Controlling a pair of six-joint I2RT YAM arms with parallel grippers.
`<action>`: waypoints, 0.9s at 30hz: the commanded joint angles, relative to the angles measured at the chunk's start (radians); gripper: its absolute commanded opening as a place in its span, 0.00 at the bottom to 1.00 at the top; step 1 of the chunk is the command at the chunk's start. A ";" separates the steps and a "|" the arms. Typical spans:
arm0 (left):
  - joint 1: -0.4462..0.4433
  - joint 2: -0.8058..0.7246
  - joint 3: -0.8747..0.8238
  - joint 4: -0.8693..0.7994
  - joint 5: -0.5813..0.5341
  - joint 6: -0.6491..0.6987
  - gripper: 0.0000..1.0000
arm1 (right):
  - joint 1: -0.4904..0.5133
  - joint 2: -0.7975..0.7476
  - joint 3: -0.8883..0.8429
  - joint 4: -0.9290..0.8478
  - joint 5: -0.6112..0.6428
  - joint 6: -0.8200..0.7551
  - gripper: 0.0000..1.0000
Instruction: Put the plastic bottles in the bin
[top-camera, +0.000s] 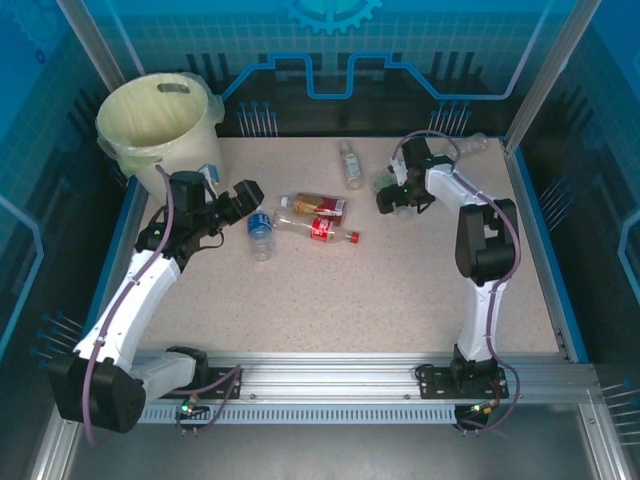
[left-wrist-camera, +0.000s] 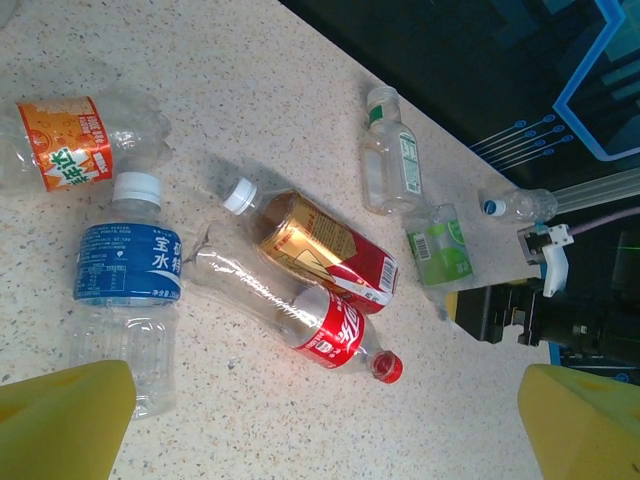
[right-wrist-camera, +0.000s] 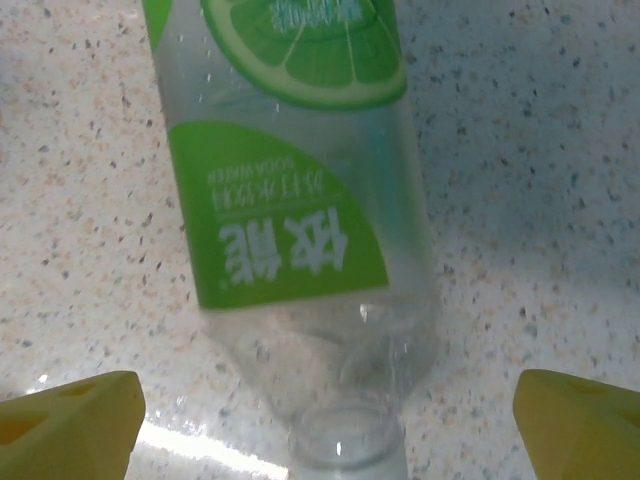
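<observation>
**Left gripper** (top-camera: 238, 200): released. In the left wrist view its yellow fingertips (left-wrist-camera: 62, 418) stand wide apart with bare table (top-camera: 400, 300) between them. It sits above the table's left part, near the bin (top-camera: 200, 108).

**Right gripper** (right-wrist-camera: 325, 435): released. In the right wrist view its yellow fingertips (right-wrist-camera: 70, 425) flank the neck end of the green-label bottle (right-wrist-camera: 290, 200), one on each side, both clear of the plastic. The bottle lies flat with its mouth toward the camera.

**Bin:** upright at the far left corner of the table, lined with a pale bag.

**Bottles:** all those visible lie on the table, outside the bin.
- Blue-label bottle (left-wrist-camera: 128, 300), white cap, just beside the left gripper.
- Red-and-gold bottle (left-wrist-camera: 320, 245), white cap, centre of the table.
- Red-label bottle (left-wrist-camera: 300, 315), red cap, touching the red-and-gold bottle along its near side.
- Orange-label bottle (left-wrist-camera: 70, 145), near the blue-label bottle, on the bin side.
- White-label bottle (top-camera: 350, 165), white cap, toward the far edge, near the green-label bottle.
- Blue-capped bottle (left-wrist-camera: 515, 205), at the far right, beyond the right gripper.
</observation>
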 joint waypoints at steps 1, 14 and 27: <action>-0.009 -0.019 -0.019 0.018 -0.025 0.025 0.99 | 0.001 0.071 0.087 -0.065 -0.014 -0.070 0.93; -0.010 0.009 -0.012 0.011 -0.025 0.015 0.99 | 0.018 0.203 0.226 -0.122 0.009 -0.042 0.74; -0.018 0.036 -0.034 0.083 0.088 0.001 0.99 | 0.026 -0.061 -0.039 0.045 -0.049 0.063 0.53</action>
